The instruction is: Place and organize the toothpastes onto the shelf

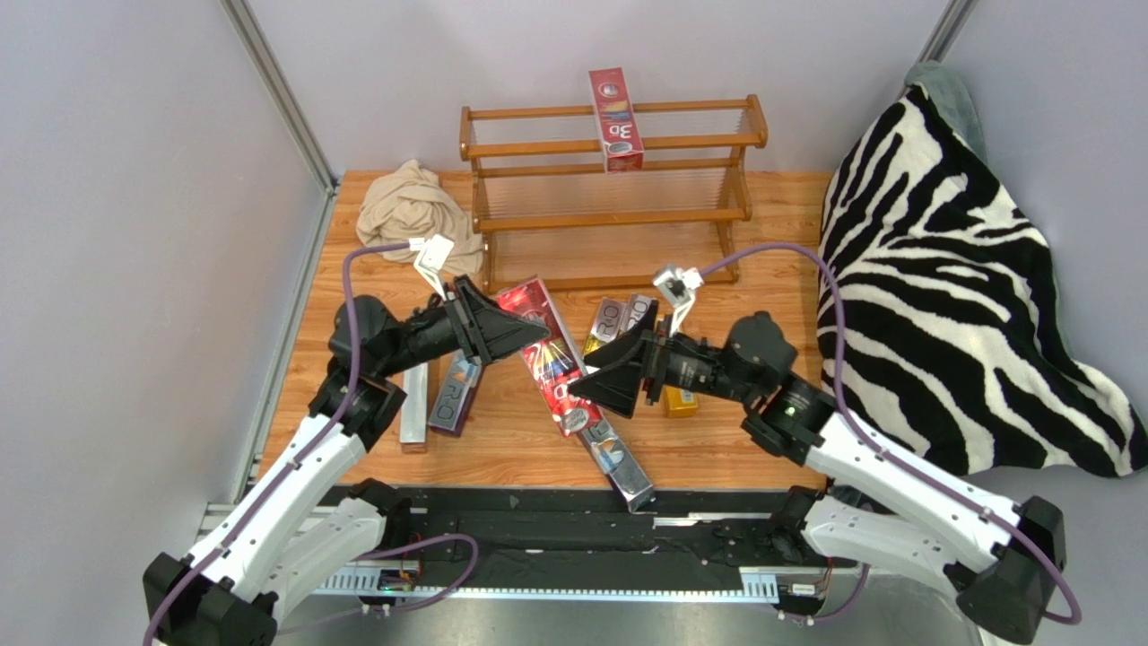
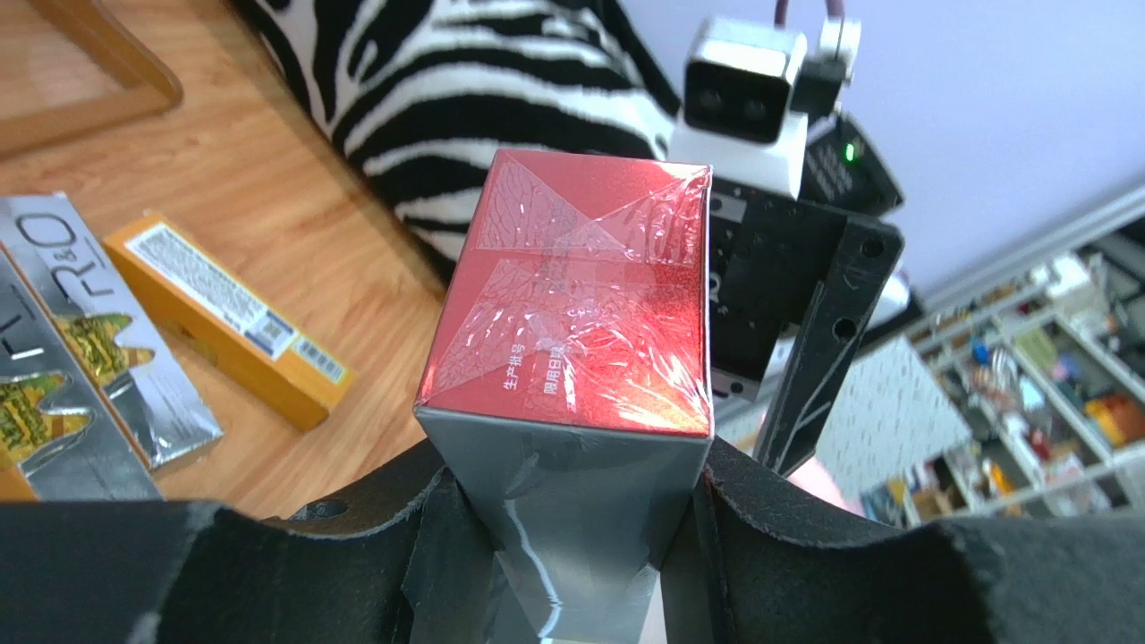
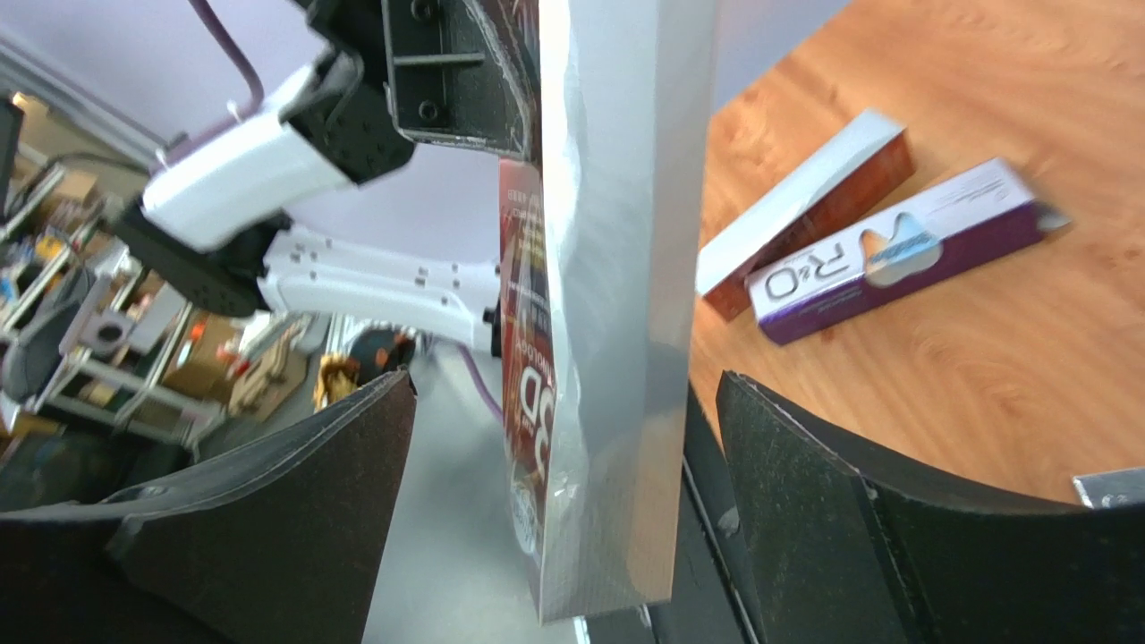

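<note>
A red "3D" toothpaste carton (image 1: 546,353) hangs slanted over the table's middle. My left gripper (image 1: 528,327) is shut on its upper end, and the red end face (image 2: 578,302) sits wedged between the black fingers (image 2: 807,564). My right gripper (image 1: 590,386) stands open around the carton's lower end (image 3: 618,336), with a gap on both sides. Another red carton (image 1: 616,119) stands on the top tier of the wooden shelf (image 1: 607,216). Loose toothpastes lie on the table: silver "PRO" (image 1: 616,323), orange (image 1: 678,399), silver (image 1: 414,404), purple (image 1: 456,390) and one near the front edge (image 1: 617,464).
A beige cloth (image 1: 418,209) lies left of the shelf. A zebra-striped blanket (image 1: 970,269) is heaped along the right side. The orange carton (image 2: 222,315) and a silver one (image 2: 81,349) lie under my right wrist; two more cartons (image 3: 894,255) lie beyond my right gripper.
</note>
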Controlling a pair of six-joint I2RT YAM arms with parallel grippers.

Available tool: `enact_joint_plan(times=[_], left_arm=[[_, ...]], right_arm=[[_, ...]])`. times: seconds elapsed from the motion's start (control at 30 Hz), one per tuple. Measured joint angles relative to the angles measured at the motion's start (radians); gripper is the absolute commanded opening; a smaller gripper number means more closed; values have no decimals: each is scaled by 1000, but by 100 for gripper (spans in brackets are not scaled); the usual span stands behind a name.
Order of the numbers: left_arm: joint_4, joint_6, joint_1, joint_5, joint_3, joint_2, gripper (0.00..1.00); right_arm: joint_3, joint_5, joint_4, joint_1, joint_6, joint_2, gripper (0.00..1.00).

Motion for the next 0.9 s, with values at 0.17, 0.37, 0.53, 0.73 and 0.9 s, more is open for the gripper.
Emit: enact_joint_plan(times=[0.17, 0.37, 0.53, 0.73, 0.9], left_arm=[[27, -69, 0, -129, -13, -92, 13], [106, -138, 0, -249, -24, -171, 13], [190, -185, 0, -263, -24, -141, 12], [239, -217, 0, -275, -37, -105, 11], [268, -225, 0, -282, -39, -103, 11]], right_arm=[[-64, 151, 14, 2, 24, -160, 94], [-122, 253, 48, 2, 84, -262, 95], [-159, 251, 133, 2, 155, -246, 95], [-181, 227, 228, 14, 224, -203, 91], [-181, 214, 277, 40, 237, -174, 72]])
